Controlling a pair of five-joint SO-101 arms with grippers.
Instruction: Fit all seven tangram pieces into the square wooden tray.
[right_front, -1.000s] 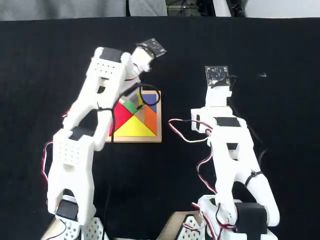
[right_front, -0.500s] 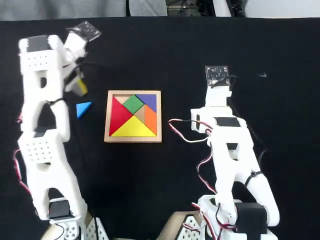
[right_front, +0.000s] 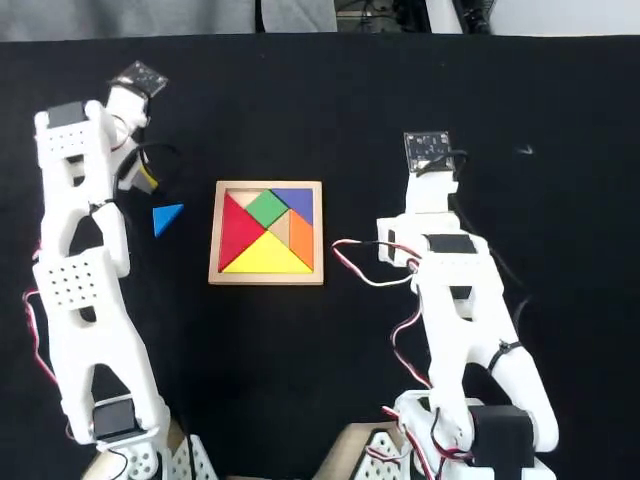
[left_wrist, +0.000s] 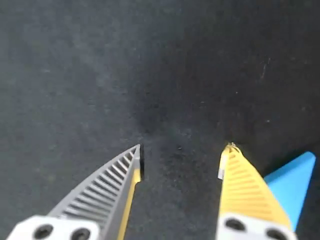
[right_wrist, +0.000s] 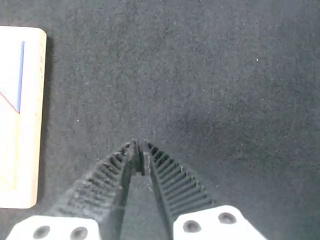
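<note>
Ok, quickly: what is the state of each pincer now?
Left pincer: open, holding nothing.
Right pincer: closed, holding nothing.

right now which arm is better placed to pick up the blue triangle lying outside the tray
Left. The left fingers are open right beside the blue triangle, on that arm's side of the tray. The right fingers are shut, on the tray's far side.

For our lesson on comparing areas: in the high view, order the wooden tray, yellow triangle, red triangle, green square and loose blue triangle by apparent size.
1. wooden tray
2. yellow triangle and red triangle: alike, not ranked apart
3. green square
4. blue triangle, smallest
</note>
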